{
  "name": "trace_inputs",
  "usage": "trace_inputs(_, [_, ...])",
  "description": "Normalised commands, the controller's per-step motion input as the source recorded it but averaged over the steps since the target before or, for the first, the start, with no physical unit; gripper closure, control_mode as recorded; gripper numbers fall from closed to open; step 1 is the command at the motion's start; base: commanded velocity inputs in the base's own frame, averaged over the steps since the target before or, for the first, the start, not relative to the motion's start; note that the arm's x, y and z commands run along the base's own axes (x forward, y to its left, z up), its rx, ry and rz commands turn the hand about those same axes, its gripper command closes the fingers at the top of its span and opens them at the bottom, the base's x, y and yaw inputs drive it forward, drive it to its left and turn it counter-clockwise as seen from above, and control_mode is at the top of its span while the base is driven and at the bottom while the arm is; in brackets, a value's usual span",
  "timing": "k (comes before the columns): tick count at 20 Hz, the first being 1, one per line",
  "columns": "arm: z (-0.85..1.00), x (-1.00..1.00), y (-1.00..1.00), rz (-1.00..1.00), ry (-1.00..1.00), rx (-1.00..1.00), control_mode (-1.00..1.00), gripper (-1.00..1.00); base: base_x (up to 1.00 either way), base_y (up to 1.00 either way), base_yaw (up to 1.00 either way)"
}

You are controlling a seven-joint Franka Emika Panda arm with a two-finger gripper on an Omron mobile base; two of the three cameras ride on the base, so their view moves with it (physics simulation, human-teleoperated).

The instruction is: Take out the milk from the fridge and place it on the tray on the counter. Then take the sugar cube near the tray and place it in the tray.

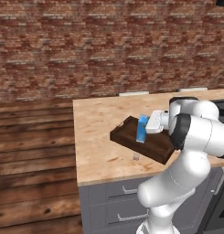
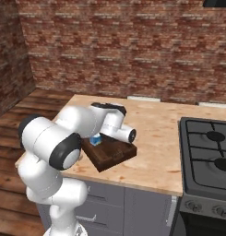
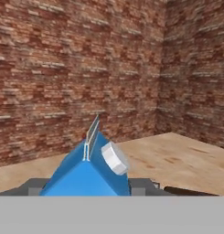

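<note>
Your claw (image 3: 88, 189) sits clamped on the milk (image 1: 142, 128), a finger at each side. The carton stands upright in the tray (image 1: 127, 133) on the bench (image 1: 99, 132). The sugar cube (image 1: 136, 156) lies just beside the tray's near edge.

milk (image 1: 141, 129) in tray (image 1: 131, 135), sugar cube (image 1: 136, 156) beside

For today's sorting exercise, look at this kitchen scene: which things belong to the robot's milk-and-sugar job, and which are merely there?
Part of the job:
- milk, standing on the tray, the tool around it
- tray
- sugar cube, on the counter just outside the tray
- counter

Merely there:
- stove
- brick wall
- drawers
</note>
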Motion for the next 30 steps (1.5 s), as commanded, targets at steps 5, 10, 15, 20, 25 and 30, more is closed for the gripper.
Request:
trace_inputs(5, [-0.03,-0.1,0.02,0.0,-0.03,0.0,-1.0,-1.0,0.0,0.0,0.0])
trace_inputs(10, [0.14,-0.2,0.0,0.0,-0.08,0.0,-1.0,-1.0,0.0,0.0,0.0])
trace_inputs(15, [0.22,-0.06,0.0,0.0,-0.12,0.0,-1.0,-1.0,0.0,0.0,0.0])
trace_inputs(20, [0.69,-0.13,0.03,0.0,-0.11,0.0,-1.0,-1.0,0.0,0.0,0.0])
trace_inputs(25, [0.92,-0.46,0.0,0.0,-0.14,0.0,-1.0,-1.0,0.0,0.0,0.0])
trace_inputs(30, [0.59,-0.86,0.11,-0.09,-0.08,-0.12,-1.0,-1.0,0.0,0.0,0.0])
